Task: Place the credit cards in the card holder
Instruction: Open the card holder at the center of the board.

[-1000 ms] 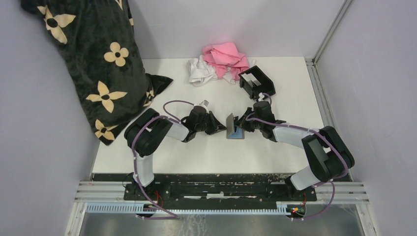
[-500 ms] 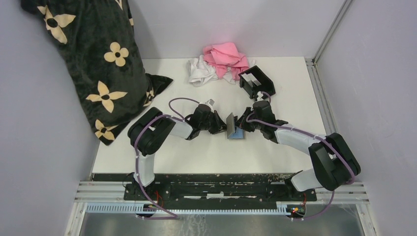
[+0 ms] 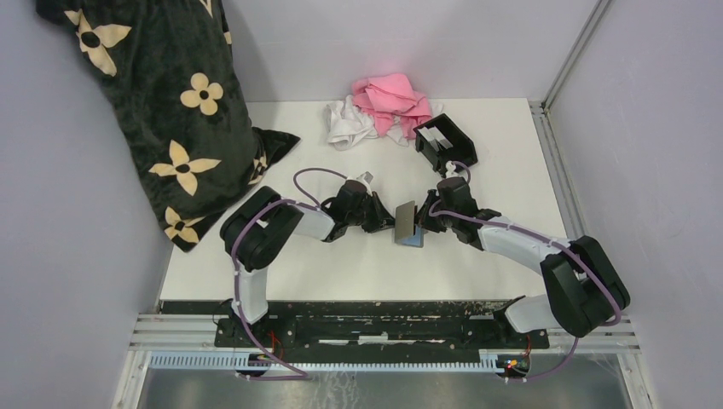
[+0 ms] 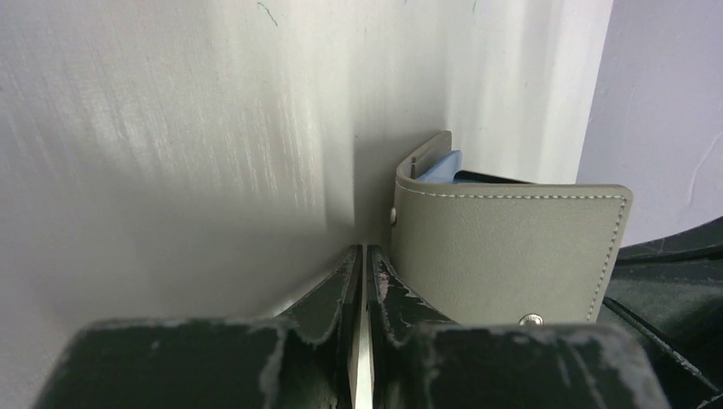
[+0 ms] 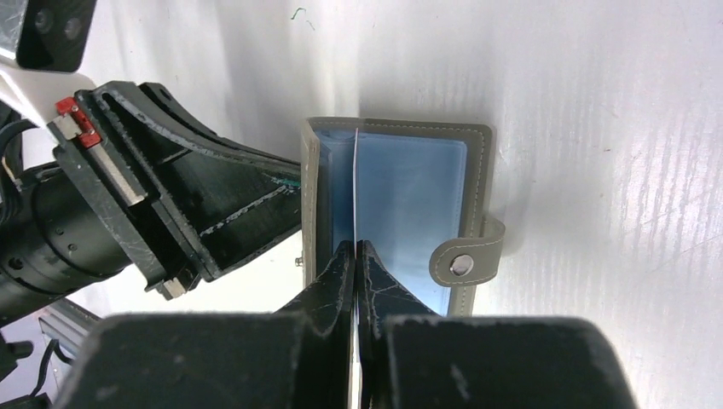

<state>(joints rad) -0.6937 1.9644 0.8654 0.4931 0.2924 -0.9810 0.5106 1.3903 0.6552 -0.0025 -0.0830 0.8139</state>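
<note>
A grey snap wallet (image 3: 404, 218) lies open mid-table, one cover raised, its blue inside (image 5: 409, 200) facing my right wrist camera. My right gripper (image 5: 355, 245) is shut on a thin pale credit card (image 5: 354, 170), seen edge-on and standing in the wallet's fold. In the top view the right gripper (image 3: 420, 220) is at the wallet's right side. My left gripper (image 4: 362, 249) is shut with only a pale slit between its jaws. Its tips sit against the outside of the raised cover (image 4: 503, 251). The black card holder (image 3: 445, 141) stands behind the right arm.
A pink cloth (image 3: 392, 98) and a white cloth (image 3: 345, 126) are bunched at the back of the table. A black flower-patterned blanket (image 3: 162, 111) covers the back left. Grey walls close in both sides, with a metal rail (image 3: 550, 145) along the right edge.
My left gripper has stayed beside the wallet. The raised cover now leans more to the right. The right arm's elbow has swung outward. Both grippers stayed shut.
</note>
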